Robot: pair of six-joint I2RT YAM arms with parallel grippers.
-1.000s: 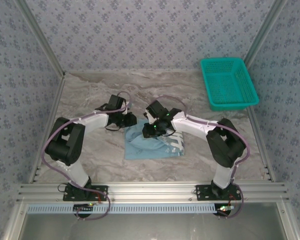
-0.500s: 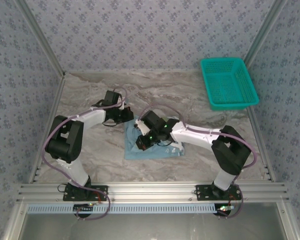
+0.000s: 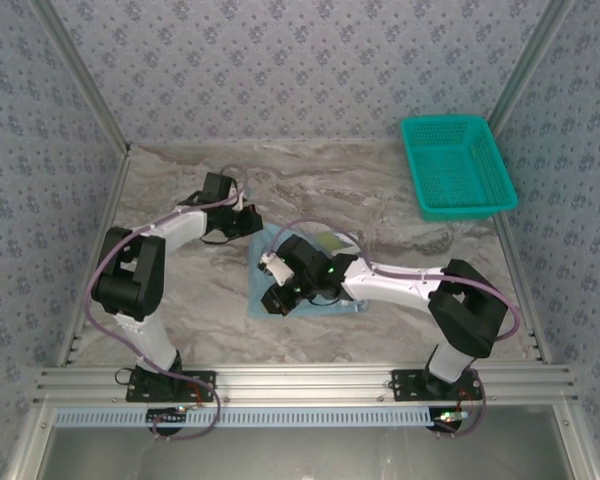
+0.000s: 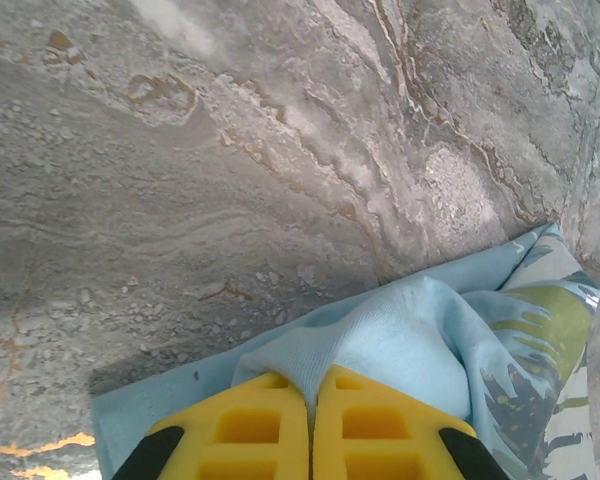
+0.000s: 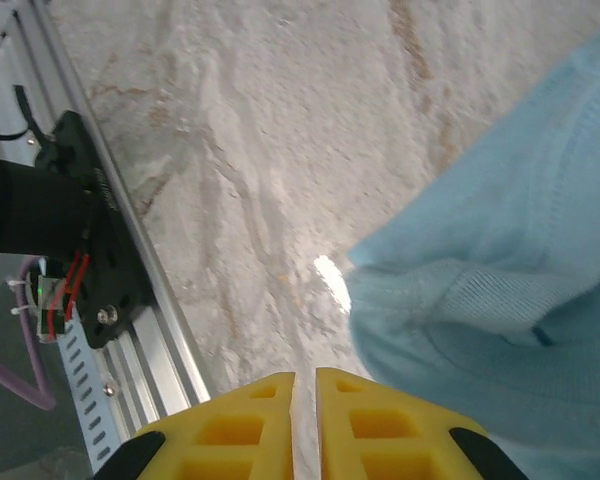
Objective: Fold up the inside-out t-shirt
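The inside-out t-shirt [image 4: 400, 340] lies crumpled well left of the teal basket [image 3: 455, 170], the left gripper [image 4: 313, 390] clamped on a fold, the right gripper [image 5: 304, 378] nearly closed and empty at the hem farthest from the basket.

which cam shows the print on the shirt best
Left wrist. The print is close up there, with clear yellowish and dark-blue strokes at the right edge of the picture. Top external shows just a small pale patch of it, too far off for detail. Right wrist shows plain blue shirt fabric and a ribbed hem.
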